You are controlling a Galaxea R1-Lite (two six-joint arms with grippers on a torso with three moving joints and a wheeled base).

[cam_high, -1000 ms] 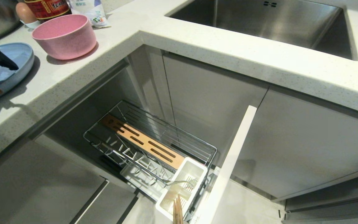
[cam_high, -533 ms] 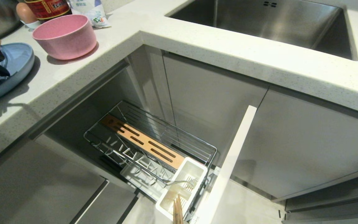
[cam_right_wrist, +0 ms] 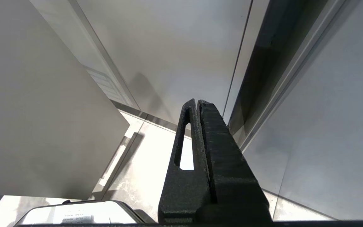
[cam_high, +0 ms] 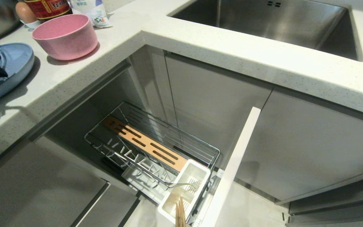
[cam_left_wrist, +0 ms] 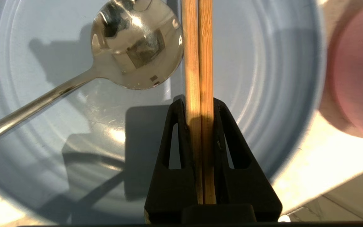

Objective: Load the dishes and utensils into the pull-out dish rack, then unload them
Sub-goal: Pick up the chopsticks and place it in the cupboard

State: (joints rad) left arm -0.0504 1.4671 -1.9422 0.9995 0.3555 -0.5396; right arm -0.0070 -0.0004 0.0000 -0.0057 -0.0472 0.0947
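The left gripper [cam_left_wrist: 200, 108] is pinching two wooden chopsticks [cam_left_wrist: 198, 63] side by side over the blue plate [cam_left_wrist: 263, 63]. One silver spoon [cam_left_wrist: 131, 47] is lying in that plate. One pink bowl [cam_high: 65, 36] is sitting beside the plate on the bench [cam_high: 232, 47], near its edge. Down below, the pull-out dish rack [cam_high: 153, 148] is standing open with lots of free room. Its white caddy [cam_high: 186, 189] is holding what may be two more chopsticks [cam_high: 180, 216] and one fork [cam_high: 181, 184]. The right gripper [cam_right_wrist: 198, 104] is hanging pressed together by the cabinets.
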